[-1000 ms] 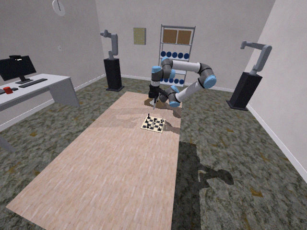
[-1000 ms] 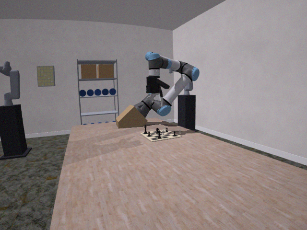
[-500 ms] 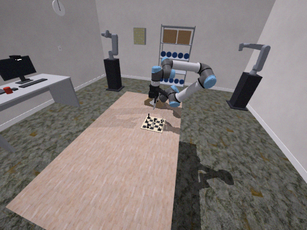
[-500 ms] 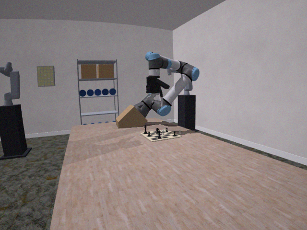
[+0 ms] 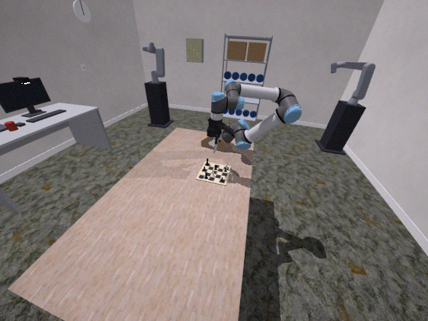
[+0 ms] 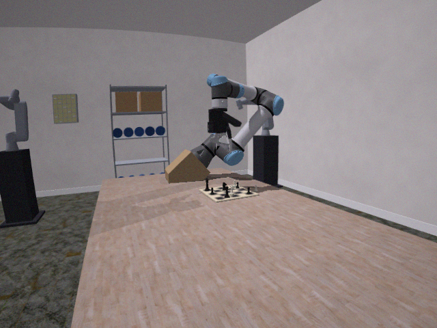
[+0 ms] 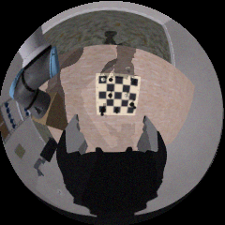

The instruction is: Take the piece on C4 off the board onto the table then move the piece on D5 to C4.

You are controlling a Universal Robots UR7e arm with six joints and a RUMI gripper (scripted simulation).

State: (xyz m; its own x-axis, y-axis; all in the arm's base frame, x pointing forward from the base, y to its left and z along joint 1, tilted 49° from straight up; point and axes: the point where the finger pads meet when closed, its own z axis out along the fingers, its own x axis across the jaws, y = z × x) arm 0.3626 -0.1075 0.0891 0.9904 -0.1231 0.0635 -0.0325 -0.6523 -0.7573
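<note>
The wide-open, empty gripper (image 5: 215,146) (image 6: 223,143) (image 7: 111,115) is above the wooden counter (image 5: 166,235) (image 6: 225,254) (image 7: 159,94). Only the top view shows a red mug (image 5: 11,126).

Chessboard (image 5: 198,178) (image 6: 217,201) (image 7: 97,105) on table (image 5: 155,241) (image 6: 229,264) (image 7: 164,94), chess pieces on board, wedge-shaped block (image 5: 206,143) (image 6: 186,169) (image 7: 57,112) behind

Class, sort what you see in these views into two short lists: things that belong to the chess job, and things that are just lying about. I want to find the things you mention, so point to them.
Part of the job:
- black two-jaw gripper (image 5: 215,146) (image 7: 111,115)
- black-and-cream chessboard (image 5: 198,178) (image 6: 217,201) (image 7: 97,112)
- pale wooden table (image 5: 155,241) (image 6: 229,264)

Just lying about:
- red mug (image 5: 11,126)
- black computer monitor (image 5: 24,93)
- tan wedge-shaped block (image 6: 185,169)
</note>
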